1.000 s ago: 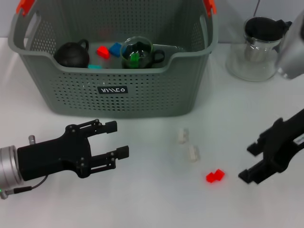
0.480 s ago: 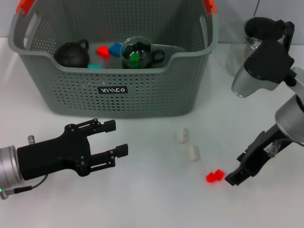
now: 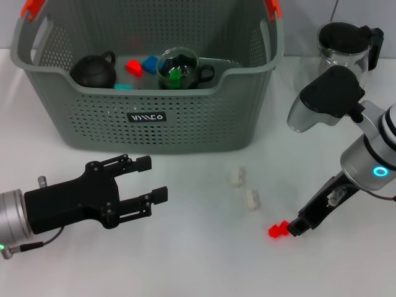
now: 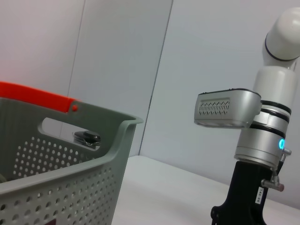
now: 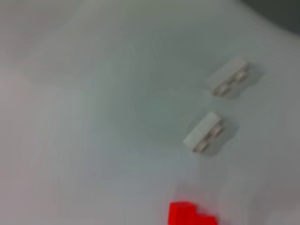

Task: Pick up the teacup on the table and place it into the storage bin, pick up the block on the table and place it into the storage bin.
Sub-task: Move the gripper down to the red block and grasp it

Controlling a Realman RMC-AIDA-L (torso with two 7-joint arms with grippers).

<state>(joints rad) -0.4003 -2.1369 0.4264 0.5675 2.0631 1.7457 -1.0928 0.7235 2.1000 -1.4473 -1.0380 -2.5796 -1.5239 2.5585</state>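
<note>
One right hand (image 3: 296,228) — beside red block (image 3: 279,229).

White table (image 3: 185,260) with storage bin (image 3: 148,127), glass jug (image 3: 337,62), red block (image 3: 279,229), two white blocks (image 3: 245,189).

This looks like a robot test room, not a home. A plain white table (image 3: 198,260) stands by bare pale grey walls (image 4: 117,56). On it sit a grey-green plastic basket with holes (image 3: 185,124) and a clear glass jug (image 3: 337,62).
</note>
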